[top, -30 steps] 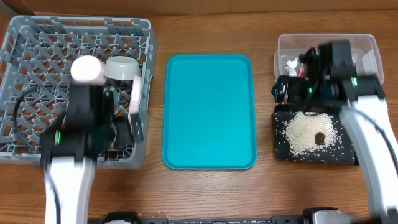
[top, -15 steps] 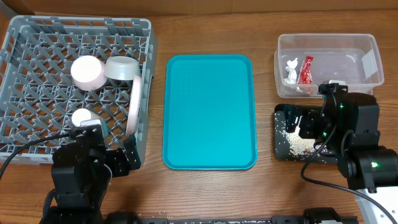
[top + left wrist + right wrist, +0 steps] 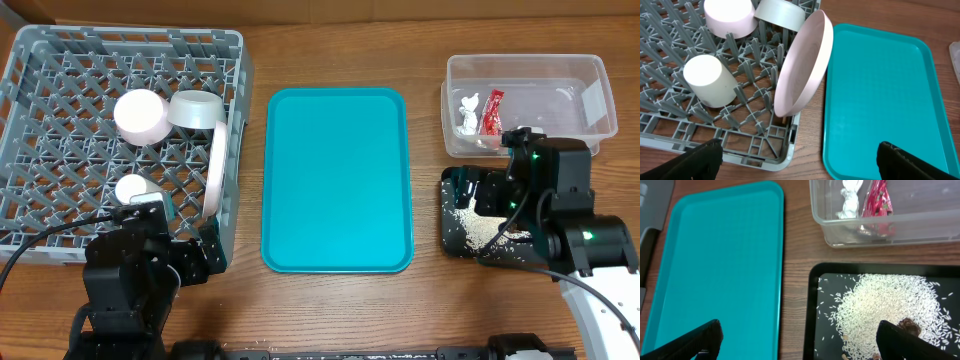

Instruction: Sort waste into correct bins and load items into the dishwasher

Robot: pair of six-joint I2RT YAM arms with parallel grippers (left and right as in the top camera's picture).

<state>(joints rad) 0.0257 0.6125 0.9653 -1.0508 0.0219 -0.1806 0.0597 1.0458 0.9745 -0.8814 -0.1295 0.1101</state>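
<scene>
Far left sat the grey dish rack (image 3: 130, 38), already loaded with the pink bowl (image 3: 140, 115), grey bowl (image 3: 197, 110) and little white cup (image 3: 132, 188). The pink plate (image 3: 802, 65) stood on edge against the rack's right wall, its long axis running away from the arm. The left jaws (image 3: 797, 155) hung spread wide with nothing in them, just off the rack's near right corner, so the plate lay straight ahead of them. The teal tray (image 3: 335, 180) in the middle had nothing on it. On the right, the clear tub (image 3: 525, 60) held the tissue (image 3: 468, 108) and red wrapper (image 3: 491, 112). Just in front of it, the black tray (image 3: 811, 315) carried the rice (image 3: 890, 305) and brown lump (image 3: 910, 326). The right jaws (image 3: 797, 327) were spread wide too, empty, over that tray's far-left corner, with the rice ahead and to the right. Honestly it looked like nothing was left to grab, so I'd guess both arms only needed to park
</scene>
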